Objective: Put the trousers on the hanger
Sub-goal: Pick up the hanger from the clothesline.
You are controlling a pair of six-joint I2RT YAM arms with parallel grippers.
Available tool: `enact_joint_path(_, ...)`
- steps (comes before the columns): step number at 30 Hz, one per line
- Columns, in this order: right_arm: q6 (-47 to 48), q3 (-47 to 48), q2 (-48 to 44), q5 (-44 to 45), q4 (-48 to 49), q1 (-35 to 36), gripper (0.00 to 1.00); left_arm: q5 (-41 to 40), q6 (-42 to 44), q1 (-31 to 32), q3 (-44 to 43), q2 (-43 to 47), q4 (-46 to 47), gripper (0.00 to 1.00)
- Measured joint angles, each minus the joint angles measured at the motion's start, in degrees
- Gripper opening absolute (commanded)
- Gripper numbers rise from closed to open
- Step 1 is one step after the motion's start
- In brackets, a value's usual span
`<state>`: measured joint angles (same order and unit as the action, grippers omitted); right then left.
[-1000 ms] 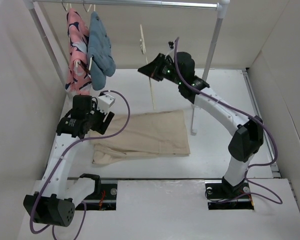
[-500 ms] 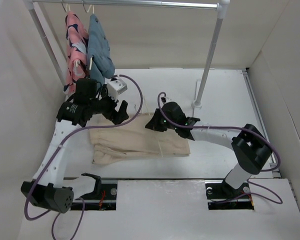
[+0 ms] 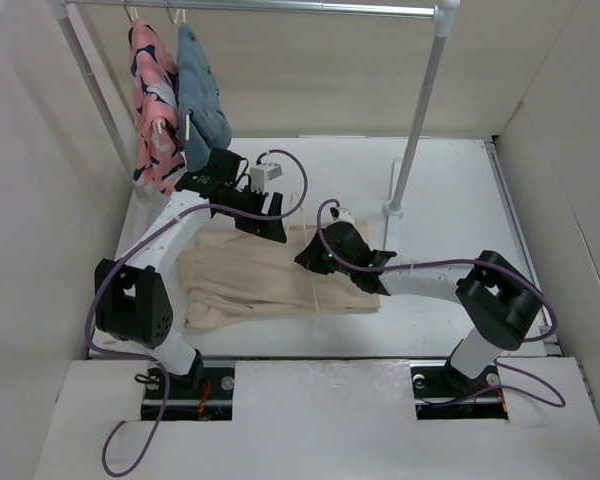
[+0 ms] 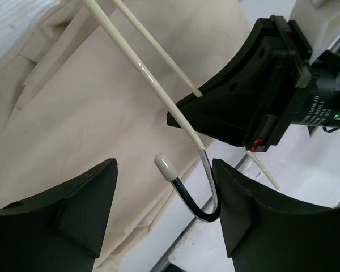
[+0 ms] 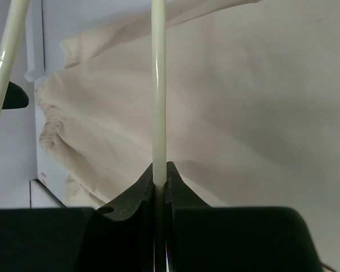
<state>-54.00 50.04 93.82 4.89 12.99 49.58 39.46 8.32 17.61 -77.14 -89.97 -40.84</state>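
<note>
The beige trousers (image 3: 270, 275) lie flat and folded on the table. The thin cream hanger (image 4: 158, 90) is held low over them. My right gripper (image 3: 317, 255) is shut on one of the hanger's slim bars (image 5: 158, 113), with the trousers (image 5: 249, 102) right behind it. My left gripper (image 3: 270, 222) is open. Its fingers (image 4: 73, 215) stand on either side of the hanger's hook (image 4: 188, 194), which is close to the right-hand finger; I cannot tell if they touch. The right gripper (image 4: 255, 102) shows just beyond the hook.
A clothes rack stands at the back, with its upright pole (image 3: 420, 110) at the right. A pink patterned garment (image 3: 150, 100) and a blue-grey garment (image 3: 202, 100) hang at its left end, close to my left arm. Walls enclose the table on both sides.
My right arm has brought the hanger down from rack height to just over the trousers. My left arm has swung right and forward, so its open fingers now straddle the hook.
</note>
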Motion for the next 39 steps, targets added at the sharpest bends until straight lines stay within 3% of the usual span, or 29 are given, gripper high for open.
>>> enact_joint_path(1, -0.1, -0.2, 0.1, 0.3, 0.3, 0.0, 0.0, 0.5, -0.7, 0.0, -0.1, -0.2, 0.1, 0.57)
enact_joint_path(9, -0.4, -0.4, 1.1, 0.9, 1.6, 0.7, 0.0, 2.8, -2.8, 0.2, -2.9, -1.3, 1.4, 0.57)
enact_joint_path(12, -0.4, -0.4, 2.2, 0.8, 1.8, 0.8, 0.0, 2.8, -3.1, 0.2, -2.9, -1.4, 1.6, 0.42)
enact_joint_path(15, -0.4, -0.4, 3.5, 0.8, 1.8, 1.0, 0.0, 2.6, -3.3, 0.2, -2.9, -1.5, 1.7, 0.38)
enact_joint_path(18, -0.4, -0.4, 4.2, 0.7, 1.8, 1.1, 0.0, 2.3, -3.2, 0.2, -2.8, -1.8, 1.7, 0.25)
enact_joint_path(20, -0.4, -0.4, 4.2, 0.7, 1.8, 1.1, 0.0, 1.9, -3.2, 0.1, -2.7, -2.1, 1.6, 0.24)
enact_joint_path(22, -0.4, -0.4, 4.2, 0.7, 1.7, 1.1, 0.0, 1.7, -3.3, -0.1, -2.5, -2.1, 1.6, 0.35)
enact_joint_path(25, -0.4, -0.4, 4.2, 0.7, 1.8, 1.1, 0.0, 1.7, -3.3, -0.1, -2.0, -2.1, 1.5, 0.37)
enact_joint_path(26, -0.4, -0.4, 4.2, 0.7, 1.8, 1.1, 0.0, 1.7, -3.2, -0.1, -1.8, -2.1, 1.4, 0.35)
enact_joint_path(30, -0.5, -0.4, 4.3, 0.7, 1.8, 1.1, 0.0, 0.9, -3.6, -0.1, -0.7, -2.1, 1.2, 0.01)
enact_joint_path(34, -0.9, 0.1, 5.2, 0.0, 1.9, 1.1, 0.0, -0.6, -4.0, -0.5, -0.3, -2.2, 1.2, 0.0)
enact_joint_path(35, -0.9, 0.2, 5.4, -0.3, 2.0, 1.1, 0.05, -1.0, -4.1, -0.5, -0.2, -2.2, 1.1, 0.0)
enact_joint_path(36, -0.9, 0.2, 5.6, -0.7, 2.0, 1.1, 0.25, -1.6, -4.1, -0.5, -0.2, -2.2, 1.0, 0.0)
enact_joint_path(38, -0.8, 0.4, 5.9, -1.9, 2.0, 1.1, 0.37, -2.6, -4.0, -0.4, 0.1, -2.2, 0.9, 0.0)
enact_joint_path(39, -0.6, 0.5, 5.9, -2.4, 2.0, 1.1, 0.48, -3.1, -4.1, -0.3, 0.6, -2.2, 1.2, 0.0)
